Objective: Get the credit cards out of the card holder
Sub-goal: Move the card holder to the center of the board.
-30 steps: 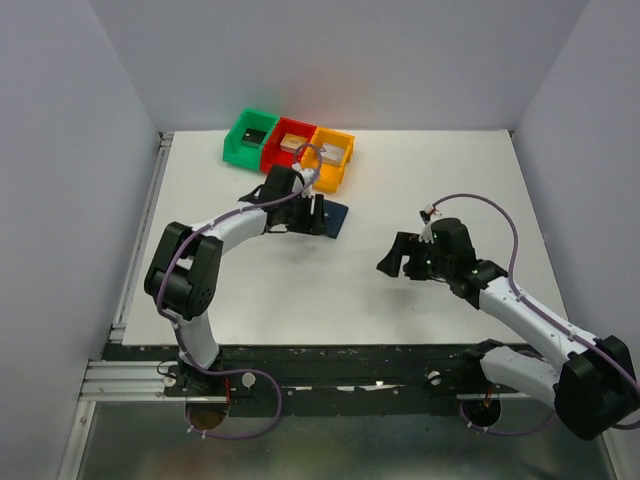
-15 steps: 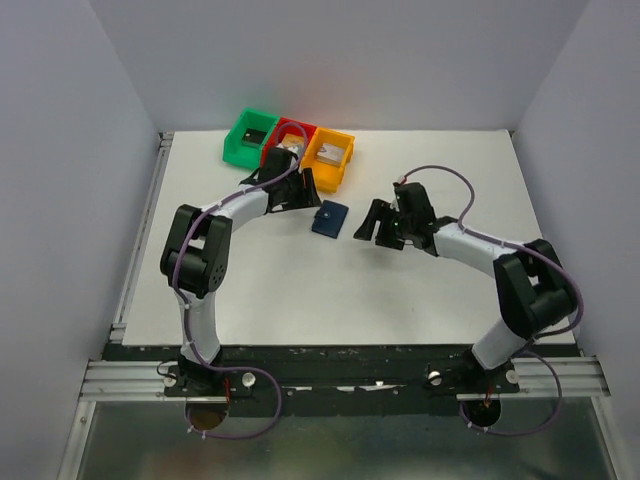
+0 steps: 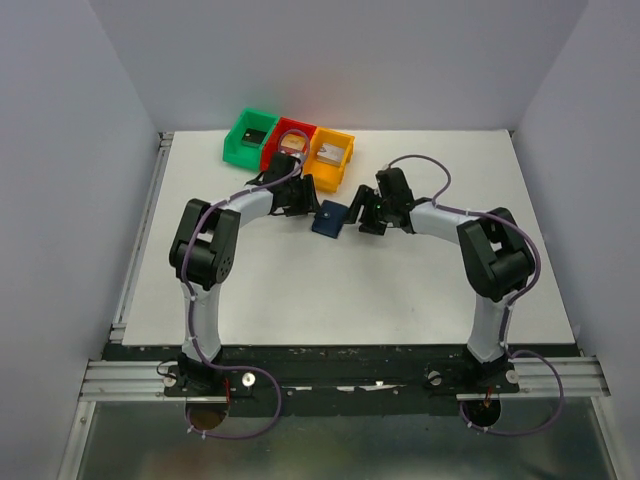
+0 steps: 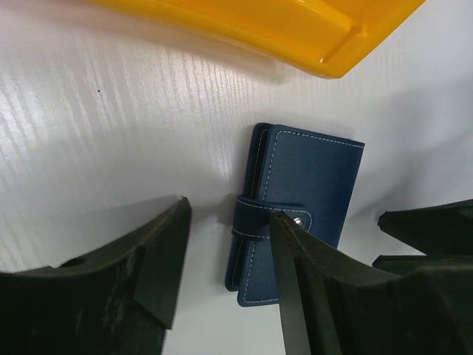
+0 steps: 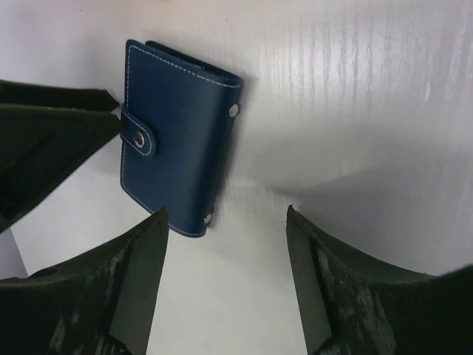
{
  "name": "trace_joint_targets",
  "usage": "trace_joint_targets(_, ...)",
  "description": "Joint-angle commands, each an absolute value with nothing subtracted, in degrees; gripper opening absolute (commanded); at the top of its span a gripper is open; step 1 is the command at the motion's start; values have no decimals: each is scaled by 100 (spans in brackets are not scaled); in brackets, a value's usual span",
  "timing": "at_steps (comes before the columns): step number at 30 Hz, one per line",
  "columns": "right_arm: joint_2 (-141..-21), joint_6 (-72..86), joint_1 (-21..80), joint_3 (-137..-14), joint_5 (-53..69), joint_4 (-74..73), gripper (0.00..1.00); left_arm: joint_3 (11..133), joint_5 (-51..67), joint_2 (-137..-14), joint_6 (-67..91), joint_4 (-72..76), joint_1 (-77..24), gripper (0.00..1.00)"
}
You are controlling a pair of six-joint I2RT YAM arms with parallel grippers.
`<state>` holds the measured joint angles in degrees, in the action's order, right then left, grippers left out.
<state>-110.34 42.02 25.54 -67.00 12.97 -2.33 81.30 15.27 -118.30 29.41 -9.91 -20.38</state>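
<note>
The navy card holder (image 3: 328, 219) lay flat and snapped shut on the white table (image 3: 420, 290), just in front of the orange bin (image 3: 328, 178) and between the two grippers. The left gripper (image 3: 303, 200) stood just beside it on one side and the right gripper (image 3: 360, 215) just beside it on the other, about equally near. Both had their jaws parted and grasped nothing. The holder's long axis ran roughly far to near, slightly slanted, so each gripper faced a long edge: the strap (image 4: 255, 214) and page edges toward the left arm, the riveted spine toward the right. There was one holder and three bins, orange, red (image 3: 273, 158) and green (image 3: 240, 156). No credit cards showed, presumably all tucked inside.
</note>
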Motion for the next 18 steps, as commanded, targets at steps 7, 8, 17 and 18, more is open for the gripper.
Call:
trace_joint_targets(7,-11733,4403,2566,-7269,1635,-229,64,8078,1915,-12067,3015,-809,-2329,53)
trace_joint_targets(8,-11751,4403,2566,-7260,1661,-229,62,8068,1942,-12076,3023,-800,-2347,52)
trace_joint_targets(17,-11462,4245,2610,-6540,1863,175,52,7367,2145,-11690,3243,-370,-2672,42)
trace_joint_targets(18,-11339,4236,2610,-6365,1846,219,52,7217,2153,-11602,3313,-300,-2707,41)
